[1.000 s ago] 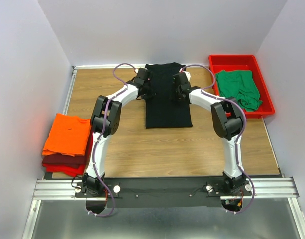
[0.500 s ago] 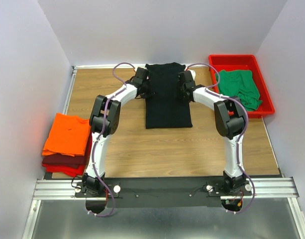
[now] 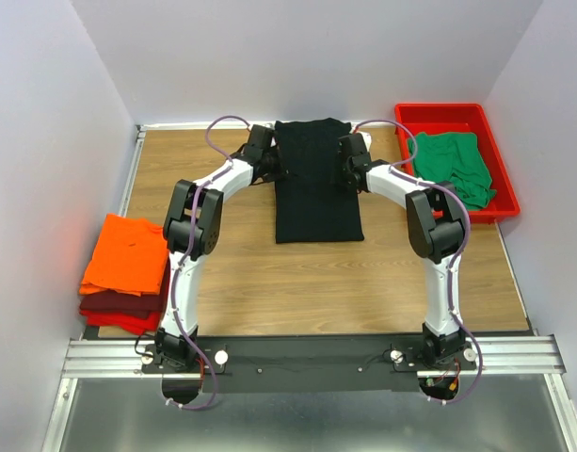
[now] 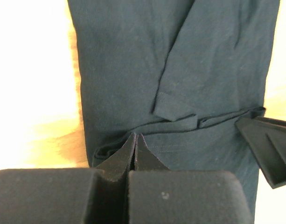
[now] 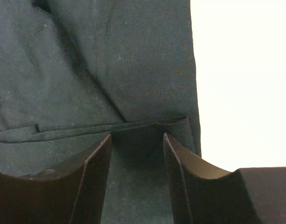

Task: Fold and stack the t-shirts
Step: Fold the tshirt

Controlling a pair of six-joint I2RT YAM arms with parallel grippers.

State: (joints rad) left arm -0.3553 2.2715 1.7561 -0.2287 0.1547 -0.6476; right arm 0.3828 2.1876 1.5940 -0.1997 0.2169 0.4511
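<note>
The black t-shirt [image 3: 316, 202] lies mid-way across the worktop [image 3: 232, 273], its long axis running away from me. About half-way along its length, my left gripper [image 4: 135, 140] is pressed together at the left side. My right gripper [image 5: 137, 137] is spread at the right side.

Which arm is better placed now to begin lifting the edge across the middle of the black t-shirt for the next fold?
Probably left. The left pincer is closed and seems to pinch the black t-shirt at that edge. The right pincer stands open astride the edge and must close first.
</note>
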